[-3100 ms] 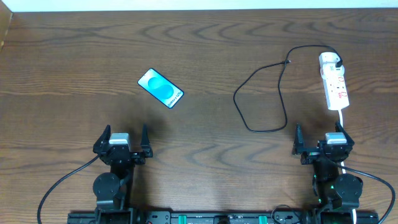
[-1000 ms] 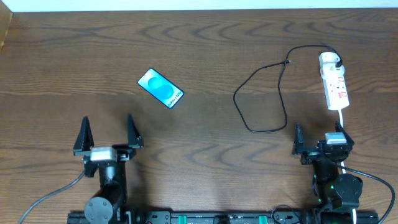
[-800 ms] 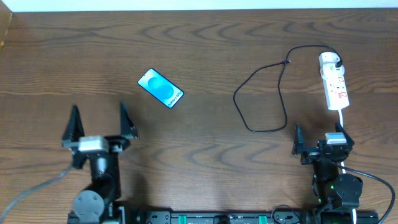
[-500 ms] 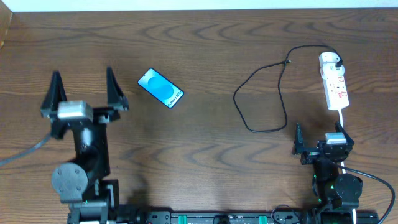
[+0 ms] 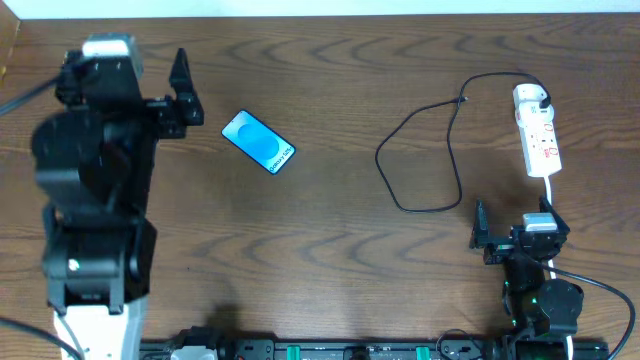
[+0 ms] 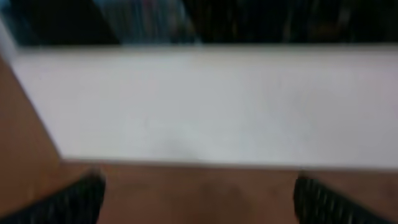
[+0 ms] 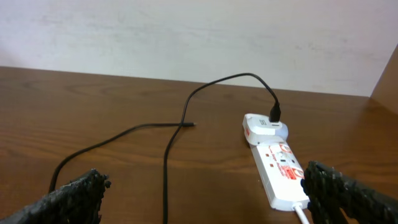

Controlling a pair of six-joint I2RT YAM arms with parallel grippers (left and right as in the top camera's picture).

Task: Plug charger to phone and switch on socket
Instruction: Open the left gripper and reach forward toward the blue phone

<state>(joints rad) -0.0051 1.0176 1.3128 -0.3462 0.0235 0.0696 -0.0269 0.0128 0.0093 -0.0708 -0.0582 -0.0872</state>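
Note:
The phone [image 5: 258, 141], cyan screen up, lies at an angle left of the table's middle. My left gripper [image 5: 125, 82] hangs high up, to the left of the phone and open, holding nothing. The left wrist view is blurred and shows only the left gripper's [image 6: 200, 202] wide-apart fingertips [image 6: 81, 199], bare wood, a white wall and a dark background above it. The charger cable [image 5: 420, 160] loops across the right side, with its white adapter [image 5: 530, 97] plugged into the far end of the socket [image 5: 541, 143]. My right gripper [image 5: 513, 216] rests open just in front of the socket [image 7: 281, 168]. The plug tip [image 7: 189, 124] lies loose on the wood.
The socket's thick white cord [image 5: 551, 190] runs toward the front, past the right arm's base. The table's far edge meets a white wall [image 5: 320, 8]. My raised left arm [image 5: 90, 210] covers much of the table's left side in the overhead view.
My left arm has risen from the front edge and swung far-left, its open gripper now level with the phone's left side. Right arm, phone, cable and socket have not moved.

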